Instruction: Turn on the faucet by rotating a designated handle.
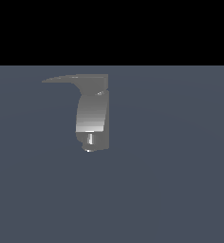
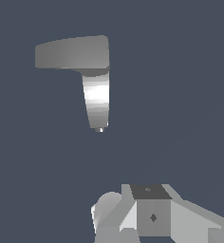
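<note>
Gray metallic faucet (image 1: 92, 114) standing on a flat blue-gray floor (image 1: 171, 180), its curved blocky body upright and a small cylindrical nozzle stub (image 1: 90, 138) showing at the lower end. The handle (image 1: 69, 79), a thin flat lever, joins the faucet's top at its wide end and tapers to a point toward the exterior view's left. The arm does not appear in the exterior view. In the wrist view, the faucet (image 2: 97, 97) and its handle (image 2: 71, 53) lie ahead of the gripper (image 2: 147, 213) and well apart from it, with bare floor (image 2: 180, 95) between them; nothing touches the handle. Only the white and gray body of the gripper is visible at the frame's edge. Its fingertips are cut off, so whether the jaws stand apart or together cannot be told. Nothing is seen held in the gripper.
</note>
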Available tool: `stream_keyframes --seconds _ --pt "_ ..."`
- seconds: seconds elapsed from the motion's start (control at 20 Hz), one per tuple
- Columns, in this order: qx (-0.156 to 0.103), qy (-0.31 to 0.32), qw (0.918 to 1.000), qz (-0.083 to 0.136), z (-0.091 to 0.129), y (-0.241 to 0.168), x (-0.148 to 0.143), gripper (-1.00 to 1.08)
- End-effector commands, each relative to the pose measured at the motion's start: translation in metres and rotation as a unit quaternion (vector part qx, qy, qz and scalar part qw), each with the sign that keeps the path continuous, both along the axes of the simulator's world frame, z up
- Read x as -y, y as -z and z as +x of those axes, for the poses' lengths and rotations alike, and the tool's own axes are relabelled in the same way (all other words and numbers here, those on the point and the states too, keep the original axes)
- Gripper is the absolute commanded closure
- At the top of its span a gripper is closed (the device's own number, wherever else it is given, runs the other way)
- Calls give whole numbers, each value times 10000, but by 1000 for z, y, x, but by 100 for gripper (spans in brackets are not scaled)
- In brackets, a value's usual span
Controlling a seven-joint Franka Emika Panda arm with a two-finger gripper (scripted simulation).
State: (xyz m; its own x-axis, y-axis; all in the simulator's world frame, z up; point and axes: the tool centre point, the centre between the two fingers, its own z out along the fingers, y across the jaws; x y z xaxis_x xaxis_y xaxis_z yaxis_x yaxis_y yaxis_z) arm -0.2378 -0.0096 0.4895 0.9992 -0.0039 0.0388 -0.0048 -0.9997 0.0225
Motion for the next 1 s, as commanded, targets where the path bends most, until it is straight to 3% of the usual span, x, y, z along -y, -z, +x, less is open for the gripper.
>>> stream_keyframes --seconds 0.0,0.5,0.95 --pt "0 0 10000 0 0 0 0 108" --pt "-3 250 9997 7 2 8 -11 108" --pt "-10 905 9959 28 10 28 -41 108"
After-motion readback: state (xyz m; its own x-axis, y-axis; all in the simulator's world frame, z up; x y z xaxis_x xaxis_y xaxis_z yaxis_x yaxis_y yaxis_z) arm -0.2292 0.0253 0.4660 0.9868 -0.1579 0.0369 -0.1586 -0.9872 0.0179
